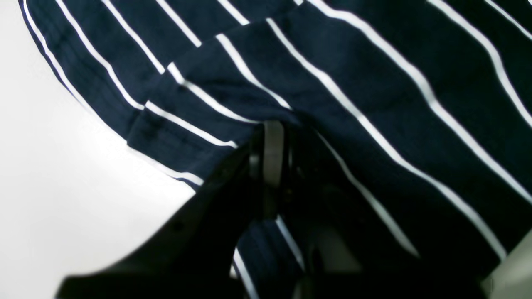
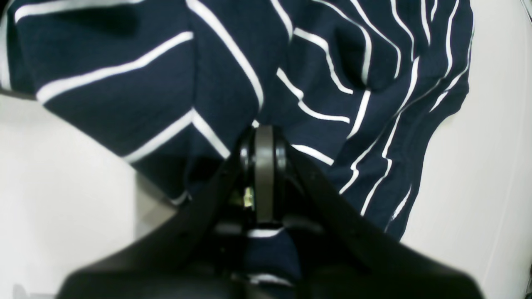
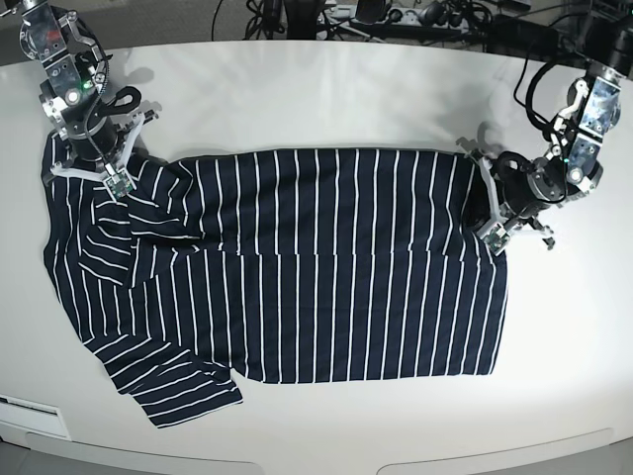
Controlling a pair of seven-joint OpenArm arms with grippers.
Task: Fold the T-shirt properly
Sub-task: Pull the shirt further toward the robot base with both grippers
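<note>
Navy cloth with thin white stripes, the T-shirt (image 3: 297, 287), is spread wide across a white table (image 3: 326, 89). Nearest the camera, its lower edge lies flat, and one short sleeve (image 3: 178, 391) is seen splayed out at the near left corner. Farther back, a fold line is formed across the middle of the garment, where its far portion has been laid over toward the near side. At the left end, the fabric is bunched and rumpled below the right gripper (image 3: 112, 181), whose jaws are closed tight on a pinch of the shirt; in the right wrist view the cloth is gathered into creases around the shut gripper (image 2: 263, 135). At the right end, the left gripper (image 3: 490, 233) is likewise clamped shut on the shirt's edge, with the fabric drawn up against it (image 1: 272, 133) in the left wrist view. Beyond the table, tangled cables (image 3: 396, 15) are visible.
</note>
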